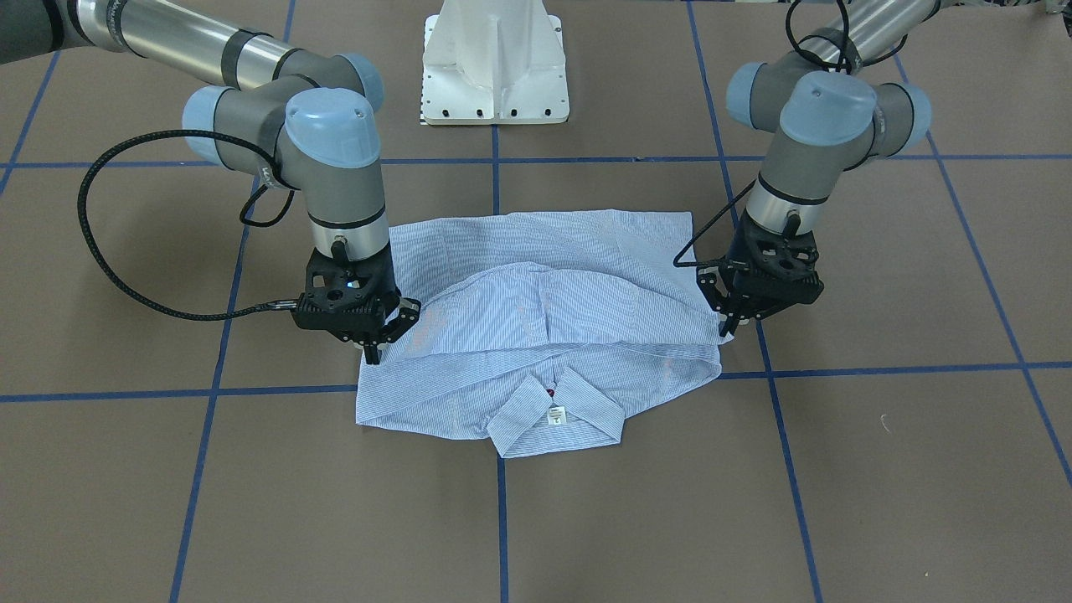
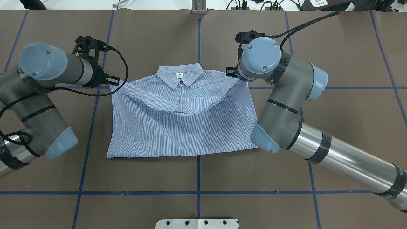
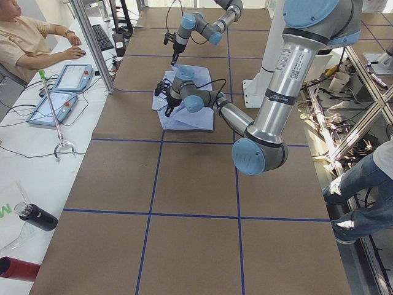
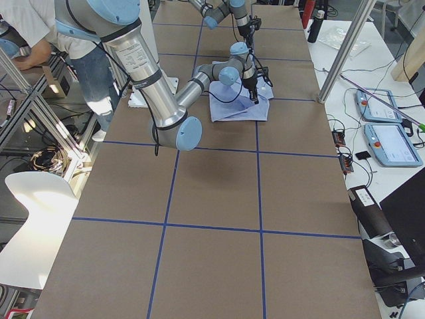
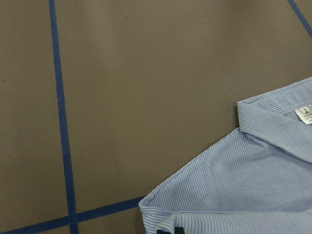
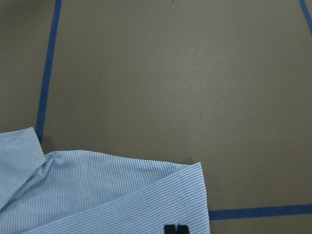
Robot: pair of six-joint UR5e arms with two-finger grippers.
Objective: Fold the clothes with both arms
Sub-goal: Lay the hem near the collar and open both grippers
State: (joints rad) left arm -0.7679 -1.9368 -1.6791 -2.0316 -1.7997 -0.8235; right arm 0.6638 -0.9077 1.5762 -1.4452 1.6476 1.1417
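The left gripper [image 1: 727, 327] and right gripper [image 1: 372, 352] are each clamping a hem corner of the striped shirt [image 2: 178, 133] lying mid-table [image 2: 197, 178], collar [image 2: 179, 76] at the far end, so they are seemingly finishing the crosswise fold, which is calling next for an even, simultaneous lowering toward the collar end and release.

White neck label [image 5: 304, 112] in the collar of the shirt [image 5: 253, 190]: numeral "2", legible in the left wrist view only. Sticker [image 3: 294, 65] on the left arm [image 3: 273, 104] tube: print too small to read
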